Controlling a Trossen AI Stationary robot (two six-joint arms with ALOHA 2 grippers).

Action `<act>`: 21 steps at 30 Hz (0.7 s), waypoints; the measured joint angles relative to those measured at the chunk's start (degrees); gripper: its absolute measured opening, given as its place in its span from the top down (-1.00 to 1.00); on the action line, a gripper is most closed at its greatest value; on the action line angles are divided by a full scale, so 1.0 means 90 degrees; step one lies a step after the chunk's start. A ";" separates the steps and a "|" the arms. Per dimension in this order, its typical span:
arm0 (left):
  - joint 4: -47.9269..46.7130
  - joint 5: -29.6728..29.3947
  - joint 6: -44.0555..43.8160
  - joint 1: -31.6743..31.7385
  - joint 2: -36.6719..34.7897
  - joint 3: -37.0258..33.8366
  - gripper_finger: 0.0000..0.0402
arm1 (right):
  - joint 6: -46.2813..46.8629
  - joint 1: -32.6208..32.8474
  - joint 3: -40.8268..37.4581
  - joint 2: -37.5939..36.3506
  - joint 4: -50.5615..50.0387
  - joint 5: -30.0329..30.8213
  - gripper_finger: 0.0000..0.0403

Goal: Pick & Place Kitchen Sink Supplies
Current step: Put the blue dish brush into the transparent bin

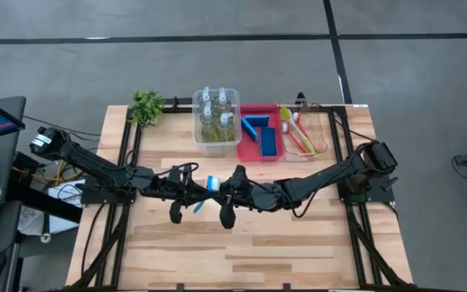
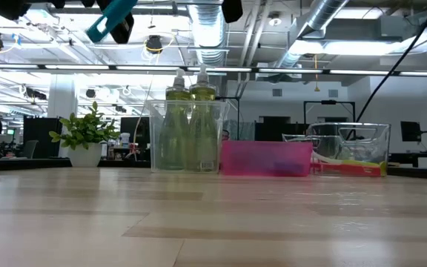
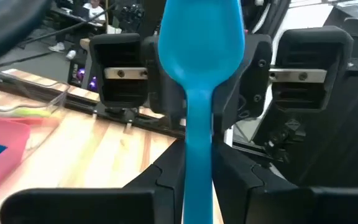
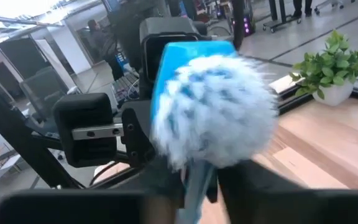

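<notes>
Now mid-table, above the wood, the left gripper [image 1: 198, 197] pinches the blue brush [image 1: 207, 188] by its handle. Facing it, the right gripper [image 1: 227, 200] closes on the brush's handle, below the bristles.

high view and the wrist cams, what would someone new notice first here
The blue brush stands out first: it hangs above the middle of the table, held between the left gripper and the right gripper, which meet face to face, the left one shut on its handle. Behind them, along the table's far edge, runs a row: a small plant, a clear bin of bottles, a red bin of blue sponges and a clear bin of brushes.
</notes>
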 joint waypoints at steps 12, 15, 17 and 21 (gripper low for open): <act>-0.0022 0.0022 0.0018 -0.0002 0.0007 -0.0006 0.67 | -0.0076 -0.0002 0.0000 0.0000 0.0011 0.0003 0.81; -0.0022 0.0019 0.0139 -0.0002 0.0007 -0.0006 0.65 | -0.0120 -0.0002 0.0000 0.0000 0.0013 0.0003 0.81; -0.0050 0.0037 0.0282 -0.0002 0.0007 -0.0007 0.60 | -0.0147 -0.0002 0.0000 0.0000 0.0014 0.0007 0.81; -0.0136 0.0078 0.0518 0.0006 -0.0039 -0.0023 0.41 | -0.0167 -0.0002 0.0000 -0.0012 0.0045 0.0044 0.81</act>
